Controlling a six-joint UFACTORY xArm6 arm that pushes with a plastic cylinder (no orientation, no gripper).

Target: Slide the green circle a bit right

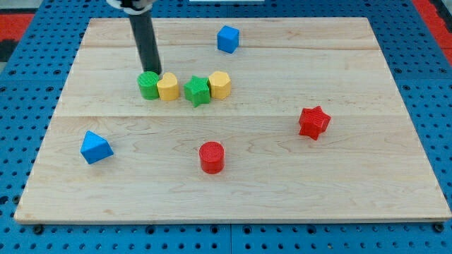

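Observation:
The green circle [147, 85] lies at the upper left of the wooden board, touching a yellow block [168, 87] on its right. My tip [152, 73] stands right at the green circle's top edge, just behind it and slightly to its right. A green star [197, 91] and a second yellow block [220, 85] continue the row to the right.
A blue cube [227, 39] sits near the view's top centre. A blue triangle-like block [94, 147] lies at the lower left. A red cylinder [211, 156] is at the bottom centre and a red star [313, 122] at the right. The board [367, 176] rests on a blue pegboard.

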